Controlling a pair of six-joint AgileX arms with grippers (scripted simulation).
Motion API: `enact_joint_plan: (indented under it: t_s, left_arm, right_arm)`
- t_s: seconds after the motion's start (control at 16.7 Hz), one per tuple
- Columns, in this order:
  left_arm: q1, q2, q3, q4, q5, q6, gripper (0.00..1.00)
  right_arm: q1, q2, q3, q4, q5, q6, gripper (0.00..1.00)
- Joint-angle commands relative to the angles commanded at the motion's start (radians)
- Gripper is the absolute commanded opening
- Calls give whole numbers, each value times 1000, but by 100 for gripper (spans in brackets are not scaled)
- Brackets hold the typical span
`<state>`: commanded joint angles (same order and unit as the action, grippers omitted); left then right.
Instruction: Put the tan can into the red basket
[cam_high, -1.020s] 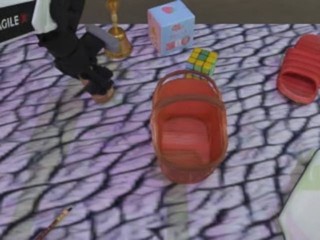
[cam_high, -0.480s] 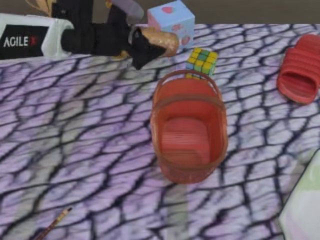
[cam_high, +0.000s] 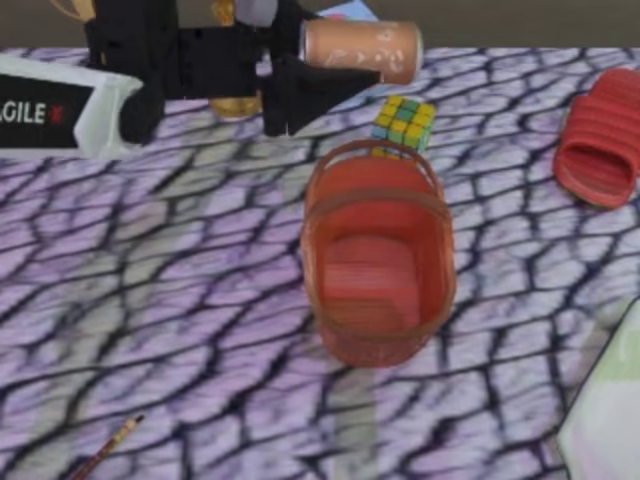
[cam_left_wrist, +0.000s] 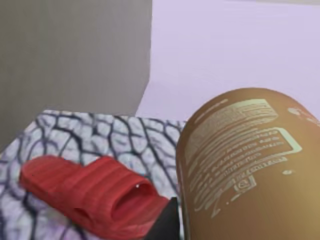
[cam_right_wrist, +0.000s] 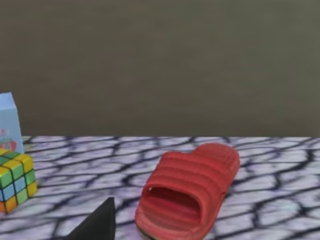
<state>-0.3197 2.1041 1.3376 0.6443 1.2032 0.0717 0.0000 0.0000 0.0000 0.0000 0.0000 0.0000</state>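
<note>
Tan can: tan-pink cylinder, faint white print on its side, lying horizontal in the air near the bench's far edge, beyond the red basket. Left gripper has its fingers clamped on the can's left end. In the left wrist view the can fills the near side, print legible as blocks. Right arm sits at the bench's lower right; I cannot tell its finger state. One can, one basket, one red slipper, one puzzle cube, one pencil.
</note>
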Motion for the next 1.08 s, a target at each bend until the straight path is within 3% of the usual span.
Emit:
enact_joint_plan:
  t_s: [0.18,0.6,1.08]
  left_arm:
    - [-5,-30,-31,76,62,-26,0]
    - [2,-13,-33,95,65,-25,0]
    - [19,200,-103,390,68,-31,0]
  right_arm:
    - [0,0,0,0,0,0,100]
    - [0,0,0,0,0,0,100]
    - [0,0,0,0,0,0,100]
